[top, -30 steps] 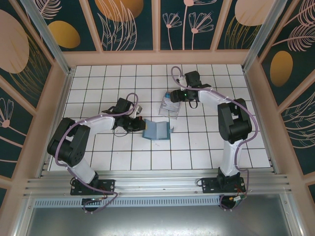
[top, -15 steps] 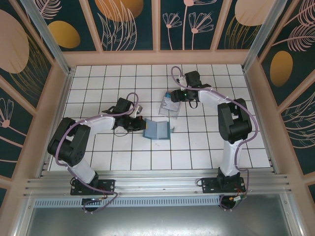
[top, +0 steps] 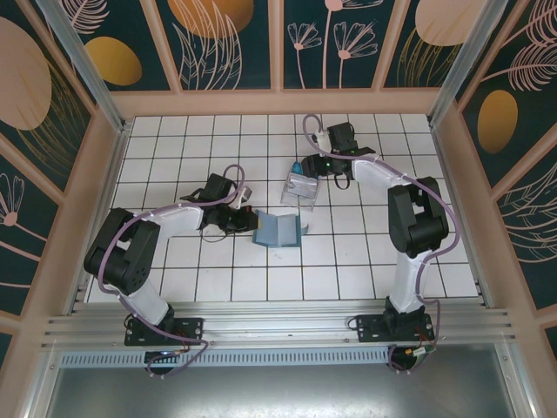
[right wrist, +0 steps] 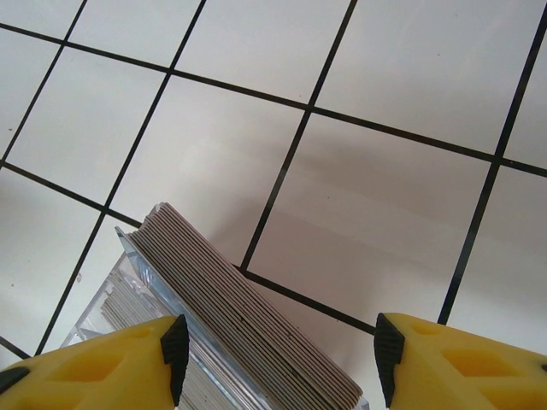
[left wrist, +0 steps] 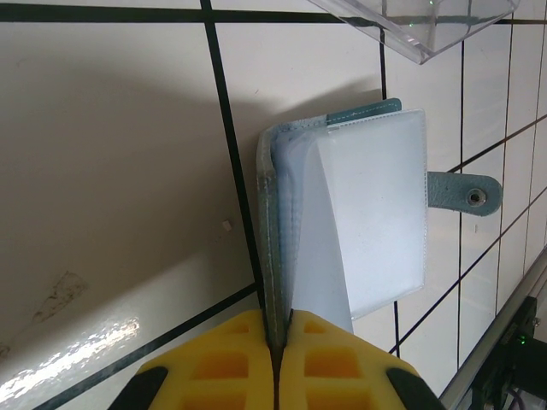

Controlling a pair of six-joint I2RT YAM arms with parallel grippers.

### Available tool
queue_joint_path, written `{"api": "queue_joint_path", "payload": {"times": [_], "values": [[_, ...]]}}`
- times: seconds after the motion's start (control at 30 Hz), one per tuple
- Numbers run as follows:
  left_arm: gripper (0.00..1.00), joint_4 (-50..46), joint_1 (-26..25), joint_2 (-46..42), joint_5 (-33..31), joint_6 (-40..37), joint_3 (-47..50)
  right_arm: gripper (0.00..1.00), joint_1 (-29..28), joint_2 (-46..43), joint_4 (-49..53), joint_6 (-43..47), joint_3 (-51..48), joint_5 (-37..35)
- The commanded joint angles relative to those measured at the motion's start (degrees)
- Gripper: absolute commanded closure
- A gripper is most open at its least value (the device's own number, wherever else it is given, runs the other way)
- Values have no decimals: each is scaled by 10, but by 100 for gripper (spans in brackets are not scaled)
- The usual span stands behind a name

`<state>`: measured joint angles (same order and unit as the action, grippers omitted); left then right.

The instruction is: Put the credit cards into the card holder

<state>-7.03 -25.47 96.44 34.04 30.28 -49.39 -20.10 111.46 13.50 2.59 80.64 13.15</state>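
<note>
One card holder [top: 277, 231] lies on the white tiled table [top: 348, 261], near the middle and slightly to the left. One clear plastic tray [top: 300, 187] sits just beyond it on the far side. The tray holds a single stack of credit cards [right wrist: 239, 316] standing on edge (too tightly packed to count, only their greyish edges showing).

The left gripper [left wrist: 275, 329] is nearly closed, its two yellow fingers pinching the holder's teal cover at the spine. The holder is open, its clear inner sleeves fanned away from the fingers, and its strap [left wrist: 466, 192] with one metal snap sticks out on the side opposite the spine. From above, the left gripper [top: 237, 216] lies just left of the holder.

The right gripper [right wrist: 278, 342] hangs over the tray with its jaws apart, one yellow finger on each side of the stack. Whether the pads touch the cards cannot be told. From above, it [top: 306, 167] sits at the tray's far edge.
</note>
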Motion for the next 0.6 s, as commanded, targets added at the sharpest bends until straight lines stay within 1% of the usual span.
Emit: {"api": "queue_joint_path", "payload": {"times": [0.0, 0.1, 0.13, 0.23, 0.3, 0.57], "values": [[93, 9, 3, 5, 7, 2, 5, 39, -5, -17, -7, 10, 4, -1], [93, 8, 3, 5, 7, 1, 6, 39, -5, -15, -3, 14, 5, 6], [93, 8, 3, 5, 7, 2, 6, 38, -6, -16, -5, 16, 2, 9], [93, 10, 3, 7, 8, 2, 7, 28, -12, -16, -6, 23, 3, 7], [93, 11, 3, 6, 9, 4, 7, 26, -14, -8, 1, 28, 11, 1], [93, 15, 3, 7, 11, 5, 8, 25, -35, 15, 16, 53, 43, -23]]}}
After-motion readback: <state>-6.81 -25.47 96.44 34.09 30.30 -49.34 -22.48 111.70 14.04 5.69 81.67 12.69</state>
